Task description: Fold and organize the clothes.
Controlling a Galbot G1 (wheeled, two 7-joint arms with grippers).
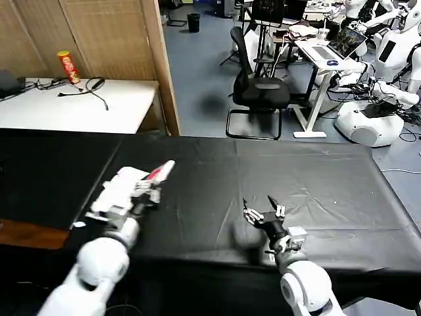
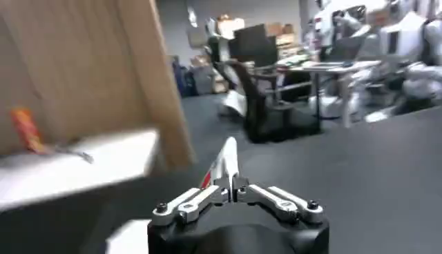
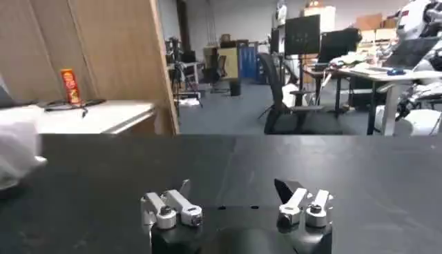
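Two pincers over a black-covered desk [image 1: 316, 178]

Left pincer [image 1: 160, 172] clenched, perhaps on white, red-marked cloth [image 1: 128, 184]; right pincer [image 1: 263, 209] released; office chair [image 1: 260, 89] and red can [image 1: 68, 66] beyond.

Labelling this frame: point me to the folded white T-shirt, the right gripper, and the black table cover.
Folded white T-shirt [image 1: 126, 184], head view, on its white cloth above the left gripper.
Right gripper [image 1: 264, 210], head view, midway between its open fingertips.
Black table cover [image 1: 316, 191], head view, on a bare stretch.
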